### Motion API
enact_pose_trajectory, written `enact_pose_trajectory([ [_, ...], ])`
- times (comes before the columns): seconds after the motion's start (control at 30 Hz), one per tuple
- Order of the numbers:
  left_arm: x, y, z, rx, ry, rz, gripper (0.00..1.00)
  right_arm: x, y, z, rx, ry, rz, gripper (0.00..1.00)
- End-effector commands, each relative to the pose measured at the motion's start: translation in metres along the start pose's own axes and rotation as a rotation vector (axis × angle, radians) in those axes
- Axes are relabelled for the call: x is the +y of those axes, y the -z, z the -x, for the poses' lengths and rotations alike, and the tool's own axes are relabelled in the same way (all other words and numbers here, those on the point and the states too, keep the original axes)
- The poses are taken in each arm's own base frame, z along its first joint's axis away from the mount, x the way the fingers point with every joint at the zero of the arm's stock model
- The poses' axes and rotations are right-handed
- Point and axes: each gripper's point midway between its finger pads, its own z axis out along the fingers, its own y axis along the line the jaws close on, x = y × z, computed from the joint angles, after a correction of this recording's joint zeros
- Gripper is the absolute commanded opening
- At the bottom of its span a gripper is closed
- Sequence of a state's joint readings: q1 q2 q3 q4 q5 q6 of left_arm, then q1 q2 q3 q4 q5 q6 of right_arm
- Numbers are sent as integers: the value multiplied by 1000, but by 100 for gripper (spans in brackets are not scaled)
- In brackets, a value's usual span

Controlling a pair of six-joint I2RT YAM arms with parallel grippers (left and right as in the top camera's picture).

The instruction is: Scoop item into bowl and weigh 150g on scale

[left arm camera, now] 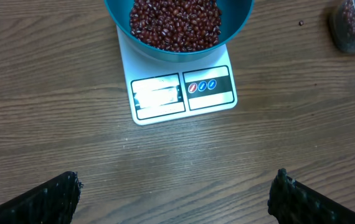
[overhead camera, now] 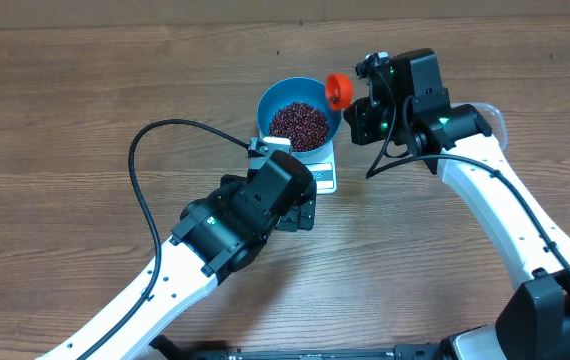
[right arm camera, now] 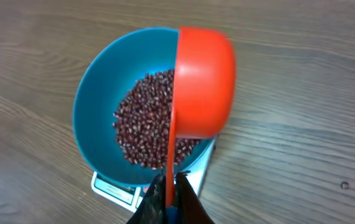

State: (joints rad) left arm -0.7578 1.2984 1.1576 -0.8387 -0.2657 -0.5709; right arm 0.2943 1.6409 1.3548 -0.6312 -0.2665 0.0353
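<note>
Jaws: right gripper pinching scoop handle, scoop hanging tilted over bowl, frame centre; left gripper gaping, empty. Best trickling beans slowly, watching scale.

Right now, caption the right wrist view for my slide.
Right pincer holds an orange scoop above the blue bowl of red beans on the white scale.

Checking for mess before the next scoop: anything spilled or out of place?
One dark speck, likely a stray bean, lies on the table between the bowl and the clear tub. Otherwise nothing stands out: the beans are in the bowl, on the scale.
</note>
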Motion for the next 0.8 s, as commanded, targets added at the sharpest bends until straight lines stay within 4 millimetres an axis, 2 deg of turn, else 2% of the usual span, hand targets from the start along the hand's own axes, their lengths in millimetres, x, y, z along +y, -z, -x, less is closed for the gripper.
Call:
enact_pose_trajectory([
  [0.0,0,0,2,-6,11,7,100,22,9,10,-28,152,97,4],
  [0.07,0,0,2,-6,11,7,100,14,9,12,-38,211,57,4],
  [0.43,0,0,2,-6,11,7,100,14,9,13,-41,162,61,4],
  [0.5,0,0,2,-6,11,7,100,33,10,3,-17,306,164,4],
  [0.63,0,0,2,-6,11,7,100,17,8,7,-17,215,73,4],
  [0.77,0,0,2,-6,11,7,99,17,8,7,-16,209,71,4],
])
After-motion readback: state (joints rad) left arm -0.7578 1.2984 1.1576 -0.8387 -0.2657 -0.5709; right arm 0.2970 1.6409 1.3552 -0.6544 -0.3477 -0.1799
